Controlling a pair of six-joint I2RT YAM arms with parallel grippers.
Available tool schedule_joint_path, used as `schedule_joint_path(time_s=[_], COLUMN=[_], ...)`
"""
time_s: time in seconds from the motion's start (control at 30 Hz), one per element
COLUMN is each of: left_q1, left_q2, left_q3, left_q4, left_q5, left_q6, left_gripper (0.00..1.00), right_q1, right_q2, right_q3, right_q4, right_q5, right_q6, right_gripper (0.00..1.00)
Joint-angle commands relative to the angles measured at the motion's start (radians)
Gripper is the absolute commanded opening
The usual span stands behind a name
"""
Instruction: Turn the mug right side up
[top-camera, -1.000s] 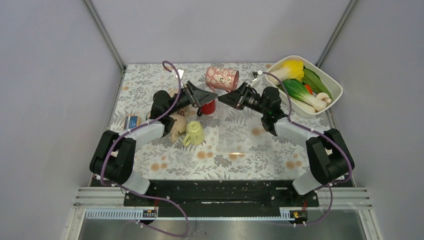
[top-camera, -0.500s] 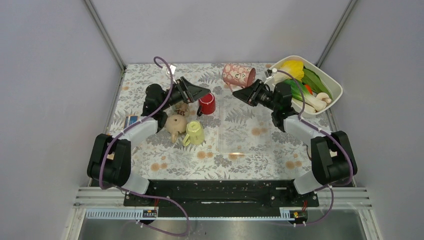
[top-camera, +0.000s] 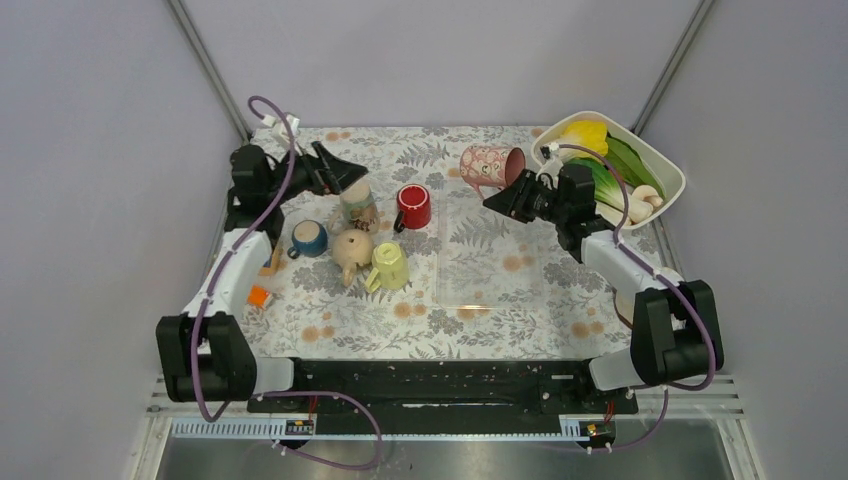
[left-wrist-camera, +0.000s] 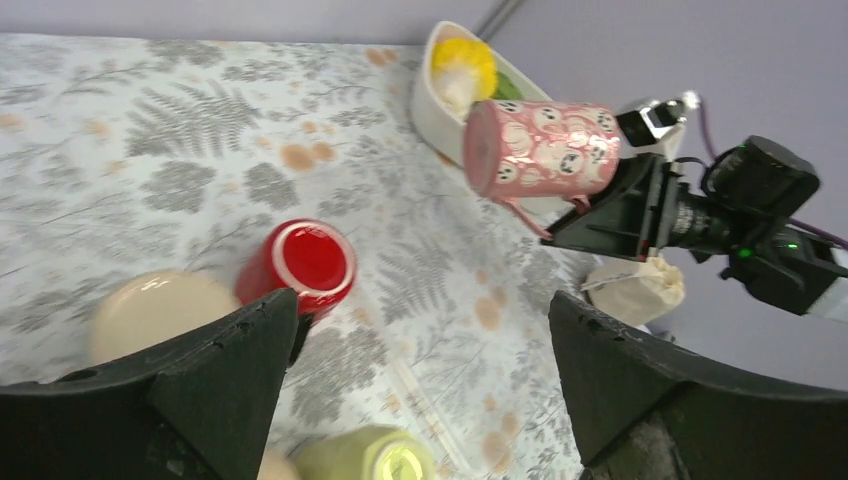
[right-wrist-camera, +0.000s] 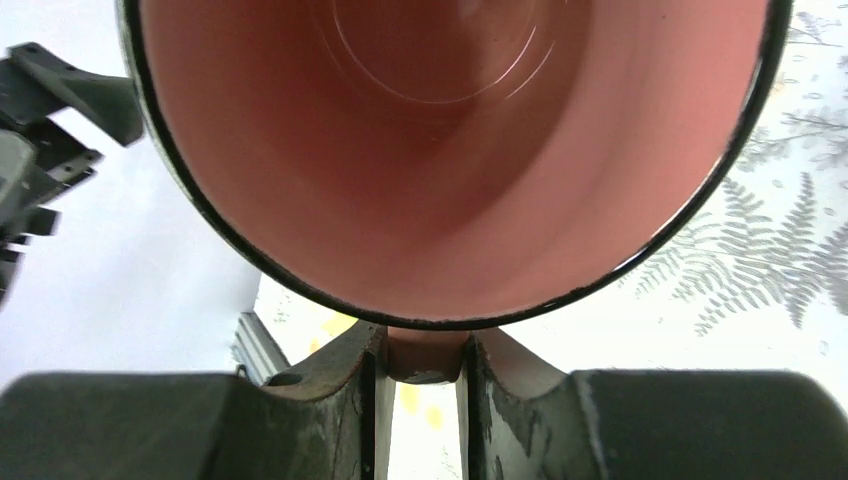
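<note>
Pink mug: glazed ceramic by appearance, smooth and glossy, with a sheen on the plain pink interior and a dark rim line. Red mug: high-gloss glaze. Yellow-green mug: glossy. Table cover: matt, smooth, printed fern pattern. Left gripper fingers: black plastic, matt, faintly grainy. White tub, far right: smooth, slight shine.

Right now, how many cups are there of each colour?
Pink cup: 1
Red cup: 1
Blue cup: 1
Yellow cup: 1
Patterned brownish cup: 1
Total: 5
</note>
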Motion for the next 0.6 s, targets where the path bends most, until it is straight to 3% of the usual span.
schedule_joint_path(time_s=[0.0, 0.13, 0.3, 0.4, 0.57], left_q1=[0.132, 0.256, 0.347, 0.370, 0.378], left_q2=[-0.086, -0.106, -0.128, -0.156, -0.259], left_q3=[0.076, 0.142, 0.181, 0.164, 0.091], left_q4=[-0.306, -0.604, -0.928, -1.009, -0.996], left_q5=[0.067, 0.124, 0.087, 0.080, 0.053], left_q6=[0.220, 0.406, 0.682, 0.780, 0.824], left_gripper=[0.99, 0.99, 0.99, 0.99, 0.99], right_q1=[-0.011, -0.012, -0.011, -0.010, -0.011], right_q2=[-0.102, -0.108, -0.092, -0.061, 0.010], right_q3=[0.109, 0.149, 0.183, 0.216, 0.296], right_q4=[-0.069, -0.186, -0.279, -0.349, -0.435], right_q5=[0.039, 0.097, 0.159, 0.197, 0.247], right_q6=[-0.218, -0.328, -0.468, -0.533, -0.620], right_gripper=[0.00, 0.00, 0.00, 0.00, 0.00])
